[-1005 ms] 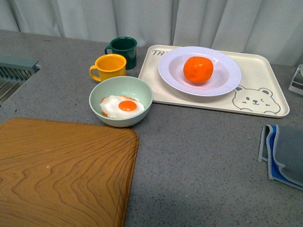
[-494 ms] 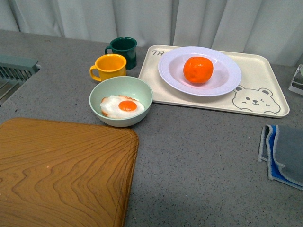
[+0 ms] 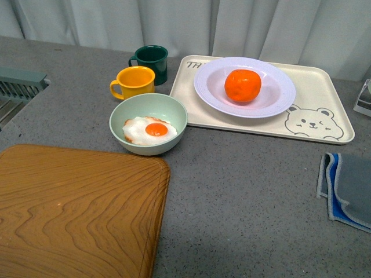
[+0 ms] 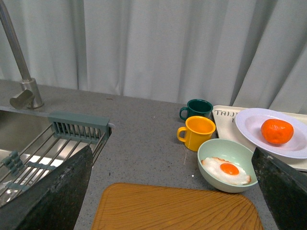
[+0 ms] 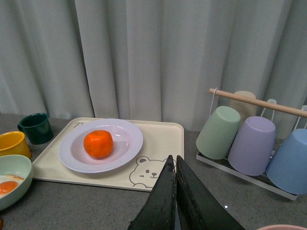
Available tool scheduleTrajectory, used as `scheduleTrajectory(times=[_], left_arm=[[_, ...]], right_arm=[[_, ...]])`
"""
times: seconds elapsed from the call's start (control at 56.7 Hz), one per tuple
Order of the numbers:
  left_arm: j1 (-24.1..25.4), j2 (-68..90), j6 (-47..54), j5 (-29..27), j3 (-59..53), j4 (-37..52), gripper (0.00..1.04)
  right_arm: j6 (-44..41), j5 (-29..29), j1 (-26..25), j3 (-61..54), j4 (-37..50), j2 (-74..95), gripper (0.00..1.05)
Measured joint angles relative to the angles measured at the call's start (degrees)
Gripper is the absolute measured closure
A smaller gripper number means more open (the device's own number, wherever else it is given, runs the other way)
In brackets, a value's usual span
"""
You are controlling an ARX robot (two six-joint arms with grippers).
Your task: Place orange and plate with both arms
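Grey surface [image 3: 243,191]. Nearest, a wooden board [image 3: 75,211] at front left; a folded blue-grey cloth [image 3: 348,191] at the right edge. Behind the board, a green bowl [image 3: 148,123] holding a fried egg [image 3: 149,130]. Just behind it a yellow mug [image 3: 134,82], then a dark green mug [image 3: 151,61].

To the right of the mugs, a cream tray [image 3: 313,101] with a bear print. The plate [image 3: 272,92] sits on the tray's left part; the orange [image 3: 243,85] rests in the plate's centre. Curtain behind.

Left wrist view: left gripper [image 4: 172,191] with jaws spread wide, holding nothing; sink rack [image 4: 57,143] and tap [image 4: 21,67] beside the surface.

Right wrist view: right gripper [image 5: 175,167] with jaws pressed together, empty, well short of the tray. Off to its side, a rack [image 5: 249,139] of upturned cups.
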Motion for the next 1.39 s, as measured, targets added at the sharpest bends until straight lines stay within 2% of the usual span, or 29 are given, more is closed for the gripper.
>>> scheduleTrajectory(times=[0.388, 0.511, 0.67, 0.899, 1.216, 1.234, 1.287, 1.392], left_arm=[[0.0, 0.0, 0.0, 0.0, 0.0, 0.0, 0.07], [0.0, 0.0, 0.0, -0.07, -0.02, -0.02, 0.07], [0.0, -0.02, 0.0, 0.0, -0.02, -0.04, 0.07], [0.0, -0.02, 0.0, 0.0, 0.0, -0.04, 0.07], [0.0, -0.02, 0.0, 0.0, 0.0, -0.04, 0.07], [0.0, -0.02, 0.0, 0.0, -0.02, -0.04, 0.07], [0.0, -0.02, 0.0, 0.0, -0.02, -0.04, 0.07], [0.0, -0.02, 0.0, 0.0, -0.02, -0.04, 0.07]], right_arm=[[-0.02, 0.0, 0.0, 0.0, -6.32, -6.34, 1.04], [-0.07, -0.04, 0.0, 0.04, -15.91, -14.45, 1.04], [-0.09, -0.04, 0.0, 0.04, -16.24, -15.89, 1.04], [-0.13, -0.04, 0.0, 0.04, -16.26, -15.93, 0.67], [-0.13, -0.04, 0.0, 0.04, -16.26, -15.93, 0.1], [-0.07, -0.04, 0.0, 0.04, -16.26, -15.93, 0.07], [-0.11, -0.02, 0.0, 0.04, -16.26, -15.93, 0.1], [-0.11, -0.02, 0.0, 0.04, -16.26, -15.93, 0.09]])
